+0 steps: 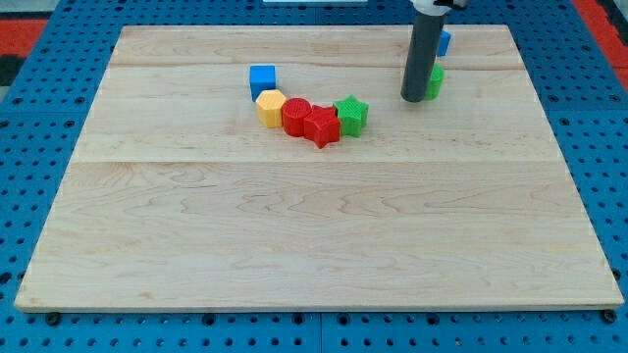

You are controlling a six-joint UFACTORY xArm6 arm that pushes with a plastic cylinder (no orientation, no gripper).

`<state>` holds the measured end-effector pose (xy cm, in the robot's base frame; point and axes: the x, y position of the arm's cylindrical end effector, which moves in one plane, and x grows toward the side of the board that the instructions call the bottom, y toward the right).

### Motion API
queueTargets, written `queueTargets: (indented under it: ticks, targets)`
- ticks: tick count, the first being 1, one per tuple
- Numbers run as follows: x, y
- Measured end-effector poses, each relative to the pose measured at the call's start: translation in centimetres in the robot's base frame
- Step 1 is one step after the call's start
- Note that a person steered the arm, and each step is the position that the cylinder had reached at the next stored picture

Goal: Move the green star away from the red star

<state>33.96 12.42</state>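
Note:
The green star sits on the wooden board at upper middle, touching the right side of the red star. A red round block touches the red star's left, and a yellow hexagon touches that. A blue cube stands just above the yellow hexagon. My tip is to the right of the green star, apart from it, and partly hides a green block right behind it.
A blue block shows behind the rod near the board's top edge. The board lies on a blue perforated table.

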Motion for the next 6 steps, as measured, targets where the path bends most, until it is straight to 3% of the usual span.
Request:
queueTargets:
  ticks: [1, 3, 4, 6]
  targets:
    - [1.8, -4.1]
    - [0.2, -8.1]
    - [1.5, -13.1]
    - [4.7, -14.0]
